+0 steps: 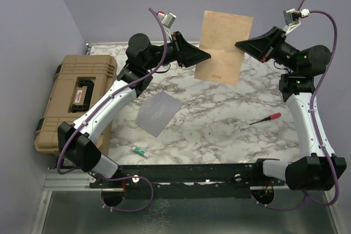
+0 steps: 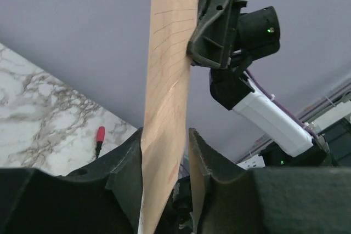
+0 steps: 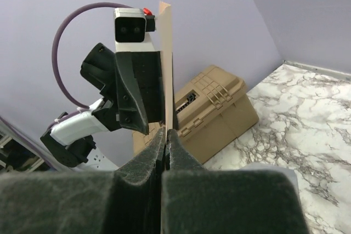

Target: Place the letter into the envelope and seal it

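Observation:
The peach-tan letter (image 1: 222, 42) hangs upright in the air above the back of the table. My right gripper (image 1: 239, 44) is shut on its right edge; in the right wrist view (image 3: 165, 130) the sheet (image 3: 165, 53) rises edge-on from the closed jaws. My left gripper (image 1: 206, 56) is at the letter's left edge. In the left wrist view (image 2: 165, 132) the sheet (image 2: 167, 80) passes between the jaws, against one finger, with a gap to the other. The grey envelope (image 1: 158, 112) lies flat on the marble table, below and left of the letter.
A big tan hard case (image 1: 77, 100) sits at the table's left edge, also in the right wrist view (image 3: 214, 113). A red-handled screwdriver (image 1: 265, 119) lies at the right. A small green-and-white item (image 1: 139, 150) lies near the front edge.

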Controlling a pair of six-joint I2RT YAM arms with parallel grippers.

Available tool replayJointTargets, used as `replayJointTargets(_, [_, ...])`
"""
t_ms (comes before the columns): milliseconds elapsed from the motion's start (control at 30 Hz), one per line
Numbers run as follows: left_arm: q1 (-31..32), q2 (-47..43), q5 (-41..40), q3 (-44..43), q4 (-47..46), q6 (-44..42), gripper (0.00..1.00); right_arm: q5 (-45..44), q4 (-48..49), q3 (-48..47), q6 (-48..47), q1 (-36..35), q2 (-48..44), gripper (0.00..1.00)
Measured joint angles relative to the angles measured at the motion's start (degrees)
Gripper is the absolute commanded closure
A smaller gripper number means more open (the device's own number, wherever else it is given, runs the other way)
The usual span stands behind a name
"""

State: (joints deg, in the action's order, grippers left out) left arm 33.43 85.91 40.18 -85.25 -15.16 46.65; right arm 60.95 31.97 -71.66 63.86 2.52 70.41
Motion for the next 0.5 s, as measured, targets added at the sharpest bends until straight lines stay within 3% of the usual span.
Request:
replayJointTargets(200, [0.00,-1.11,1.66,4.20,-8.44,6.99,0.99,0.00,1.60,0.48,1.22,0.00,-0.02,1.00])
replayJointTargets(300, [0.00,-1.11,1.64,5.44,-9.29,8.55,1.00,0.02,2.69,0.50,2.23,0.00,-0.02,0.99])
replayJointTargets(333, [0.00,-1.11,1.62,5.64,-9.40,8.83,1.00,0.02,3.02,0.50,2.36,0.00,-0.02,0.93])
replayJointTargets(433, [-0.02,-1.16,1.51,6.16,-10.10,9.31,1.00,0.13,3.50,0.50,2.54,-0.02,-0.02,0.56])
replayJointTargets(500, [-0.24,-1.16,1.31,6.34,-10.40,9.55,1.00,0.46,3.82,0.52,2.73,-0.02,-0.09,0.42])
